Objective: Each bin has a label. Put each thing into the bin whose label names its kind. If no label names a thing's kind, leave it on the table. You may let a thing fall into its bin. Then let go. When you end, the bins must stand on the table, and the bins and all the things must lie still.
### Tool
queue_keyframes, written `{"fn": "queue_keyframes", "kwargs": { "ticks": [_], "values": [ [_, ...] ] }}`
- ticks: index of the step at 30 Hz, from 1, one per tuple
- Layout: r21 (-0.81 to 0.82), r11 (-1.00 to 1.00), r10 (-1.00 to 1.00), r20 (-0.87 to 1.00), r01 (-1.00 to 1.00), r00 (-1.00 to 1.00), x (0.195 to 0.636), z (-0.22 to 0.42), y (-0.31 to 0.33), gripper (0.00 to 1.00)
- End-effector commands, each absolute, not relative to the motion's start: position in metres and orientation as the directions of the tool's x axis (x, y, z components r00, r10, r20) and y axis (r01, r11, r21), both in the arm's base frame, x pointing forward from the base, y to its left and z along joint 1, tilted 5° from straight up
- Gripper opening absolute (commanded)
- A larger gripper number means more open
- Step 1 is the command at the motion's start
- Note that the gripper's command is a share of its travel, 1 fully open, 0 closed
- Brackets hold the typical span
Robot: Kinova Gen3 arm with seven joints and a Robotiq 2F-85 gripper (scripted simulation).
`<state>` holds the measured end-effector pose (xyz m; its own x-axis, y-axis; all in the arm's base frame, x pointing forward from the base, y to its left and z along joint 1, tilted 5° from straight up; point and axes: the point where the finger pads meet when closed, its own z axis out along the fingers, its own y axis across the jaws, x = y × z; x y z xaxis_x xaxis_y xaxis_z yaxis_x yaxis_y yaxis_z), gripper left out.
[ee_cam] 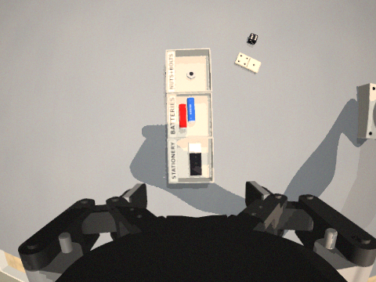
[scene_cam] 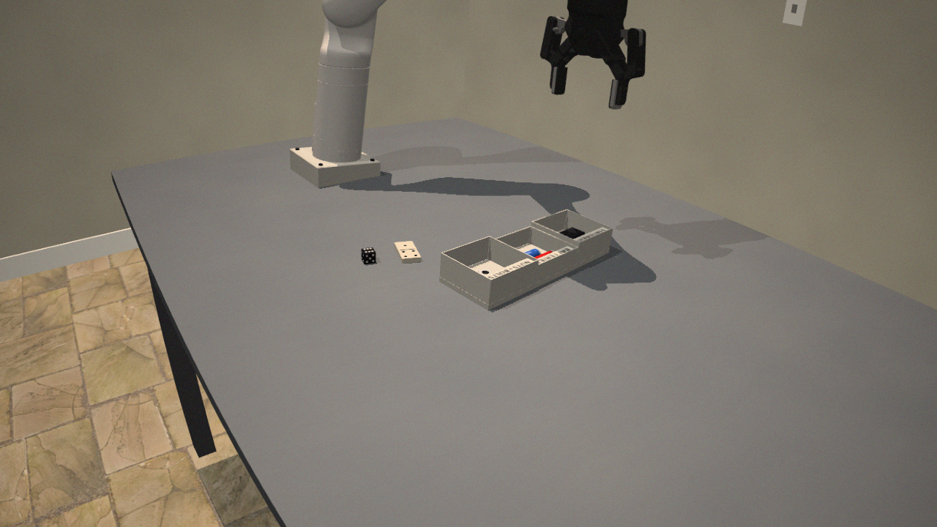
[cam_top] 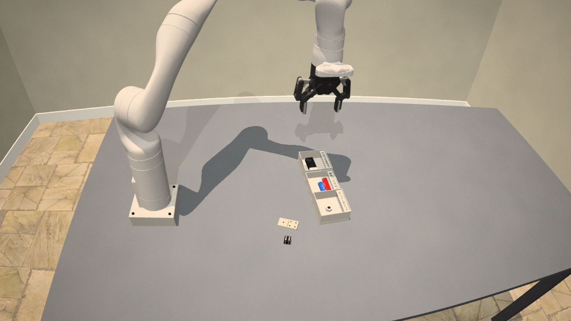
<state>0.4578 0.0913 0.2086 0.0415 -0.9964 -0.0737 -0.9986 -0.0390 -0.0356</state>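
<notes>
My gripper point(cam_top: 320, 107) point(scene_cam: 586, 94) point(ee_cam: 196, 193) is open and empty, high above the table behind the bins. Three joined bins stand on the table. The NUTS+BOLTS bin point(cam_top: 334, 218) point(scene_cam: 463, 285) holds a nut point(cam_top: 328, 208) point(ee_cam: 190, 74). The middle BATTERIES bin holds a red battery point(cam_top: 326, 183) point(ee_cam: 182, 115) and a blue battery point(cam_top: 321, 186) point(scene_cam: 531, 252) point(ee_cam: 190, 109), side by side. The STATIONERY bin holds a black and white block point(cam_top: 310, 162) point(scene_cam: 572, 233) point(ee_cam: 195, 164). A cream domino point(cam_top: 288, 223) point(scene_cam: 407, 251) point(ee_cam: 247, 63) and a black die point(cam_top: 287, 240) point(scene_cam: 368, 255) point(ee_cam: 252, 38) lie on the table outside the bins.
The grey table point(cam_top: 419, 239) point(scene_cam: 589, 406) bears everything. The robot's base point(cam_top: 153, 220) point(scene_cam: 347, 173) point(ee_cam: 366, 111) stands at the left in the top view. The arm's shadow falls across the table and past the STATIONERY bin. A wall stands behind the table.
</notes>
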Motion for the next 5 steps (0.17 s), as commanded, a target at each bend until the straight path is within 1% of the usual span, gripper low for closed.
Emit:
{"fn": "queue_keyframes", "kwargs": {
  "ticks": [1,5],
  "values": [
    [-0.037,-0.039,-0.996,-0.074,-0.999,0.042,0.4581,0.2093,0.0912,1.00],
    [-0.037,-0.039,-0.996,-0.074,-0.999,0.042,0.4581,0.2093,0.0912,1.00]
  ]
}}
